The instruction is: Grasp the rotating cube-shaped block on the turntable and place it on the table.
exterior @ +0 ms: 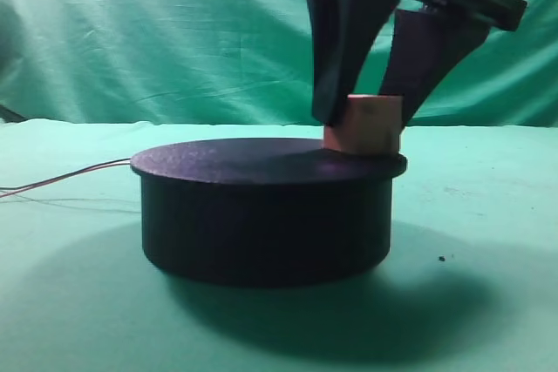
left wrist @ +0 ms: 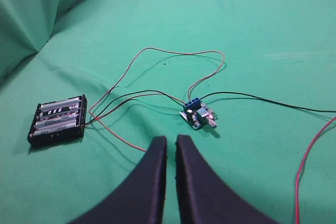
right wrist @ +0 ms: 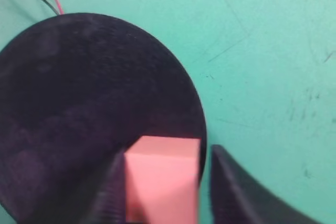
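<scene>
- Green cloth covered the table [exterior: 488, 302] all the way out front, soft and a bit creased, with a few dark specks on it, and it met a draped backdrop [exterior: 157, 32] of the same green at the rear.
- Nearest on that cloth sat the turntable [exterior: 261, 215], a squat black cylinder with a slightly overhanging round top, matte and kinda rough and speckled up close. Thin wires [exterior: 61, 182] trailed off its left side along the cloth.
- On the right edge of the disc top stood the cube-shaped block [exterior: 364, 124], small, pinkish-tan, plain matte faces, resting flat on the top.
- Over it the right gripper [exterior: 362, 111] came down from above, two black tapered fingers [exterior: 336, 50] straddling the block. In the right wrist view one finger sat right against the block's side while a thin gap showed at the other, so partly closed around it, not clearly clamped.
- Off on another stretch of cloth, the left gripper [left wrist: 171, 142] had its two smooth black fingers nearly together with just a slit between, holding nothing.
- Past it lay a black battery holder [left wrist: 58, 120] with four cells in its slots, wired by red and black leads to a small blue circuit board [left wrist: 198, 115].
</scene>
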Controlling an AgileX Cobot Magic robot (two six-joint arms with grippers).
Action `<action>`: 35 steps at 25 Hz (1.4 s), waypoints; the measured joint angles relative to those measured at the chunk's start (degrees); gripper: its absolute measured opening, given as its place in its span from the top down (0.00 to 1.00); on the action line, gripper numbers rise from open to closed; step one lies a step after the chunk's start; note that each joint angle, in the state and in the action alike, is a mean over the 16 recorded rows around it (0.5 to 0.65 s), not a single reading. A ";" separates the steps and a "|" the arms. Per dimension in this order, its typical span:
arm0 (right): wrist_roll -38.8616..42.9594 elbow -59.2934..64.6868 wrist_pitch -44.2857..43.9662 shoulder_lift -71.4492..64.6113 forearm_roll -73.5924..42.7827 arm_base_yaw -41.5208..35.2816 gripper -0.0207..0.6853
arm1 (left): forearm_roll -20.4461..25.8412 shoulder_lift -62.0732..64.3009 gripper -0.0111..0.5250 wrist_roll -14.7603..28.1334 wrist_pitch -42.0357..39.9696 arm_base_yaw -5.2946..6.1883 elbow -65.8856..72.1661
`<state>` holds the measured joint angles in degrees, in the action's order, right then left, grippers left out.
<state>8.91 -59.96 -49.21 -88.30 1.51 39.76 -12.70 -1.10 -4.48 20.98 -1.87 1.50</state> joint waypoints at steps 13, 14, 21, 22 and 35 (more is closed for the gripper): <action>9.12 14.99 6.00 6.97 -6.94 0.00 0.59 | 0.00 0.00 0.98 0.00 0.00 0.00 0.00; 9.27 16.21 7.17 6.52 -6.56 0.00 0.57 | 0.00 0.00 0.98 0.00 0.00 0.00 0.00; 10.36 18.57 10.70 5.15 -5.01 0.00 0.38 | 0.00 0.00 0.98 0.00 0.00 0.00 0.00; 10.52 18.22 10.21 5.65 -5.00 0.00 0.36 | 0.00 0.00 0.98 0.00 0.00 0.00 0.00; 12.07 14.93 -1.21 28.22 -5.76 0.00 0.74 | 0.00 0.00 0.98 0.00 0.00 0.00 0.00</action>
<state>20.98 -45.02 -50.42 -60.08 -4.26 39.76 -12.70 -1.10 -4.48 20.98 -1.87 1.50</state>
